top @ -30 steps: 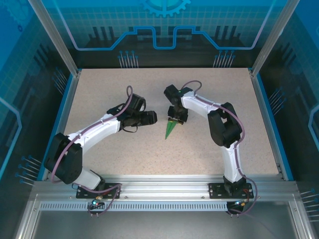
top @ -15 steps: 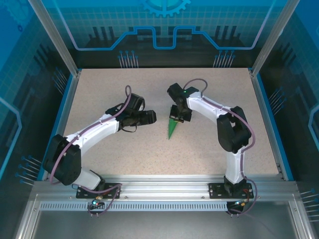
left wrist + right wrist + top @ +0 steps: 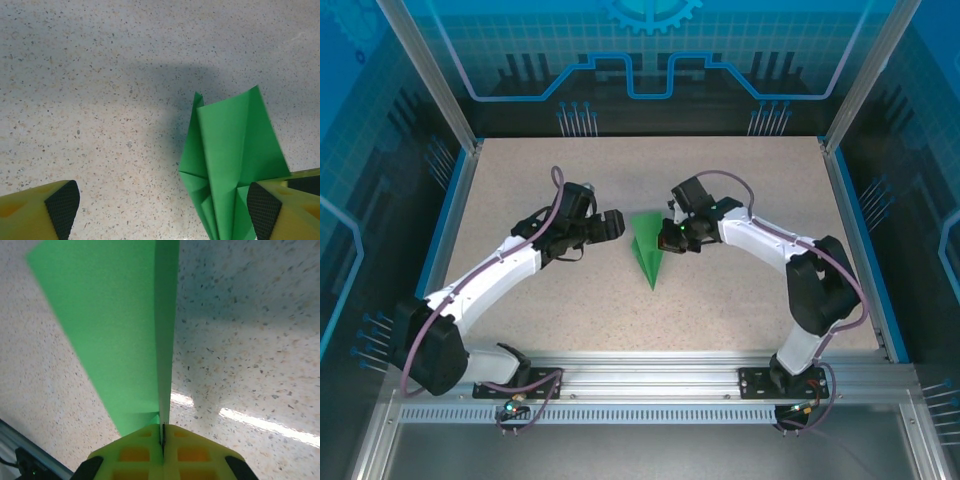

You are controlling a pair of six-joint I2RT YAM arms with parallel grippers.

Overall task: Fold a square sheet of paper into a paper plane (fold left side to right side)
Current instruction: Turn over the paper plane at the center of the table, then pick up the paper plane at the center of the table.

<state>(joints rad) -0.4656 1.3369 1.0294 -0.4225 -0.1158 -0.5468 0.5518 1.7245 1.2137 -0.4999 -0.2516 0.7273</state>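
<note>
right pincer (image 3: pixel 162 432): clamped on paper plane (image 3: pixel 125 330); left pincer (image 3: pixel 162 206): apart, just beside it

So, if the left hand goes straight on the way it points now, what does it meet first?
Probably the paper plane, pinched by the right hand, just ahead of the open left hand; depth is unclear.

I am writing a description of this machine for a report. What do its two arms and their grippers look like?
Both the left arm and the right arm have white links between bulky black joints. A thin purplish cable runs along each arm. The left fingers are yellow with black cross-hatched pads; the right fingers are yellow with square hollows.
</note>
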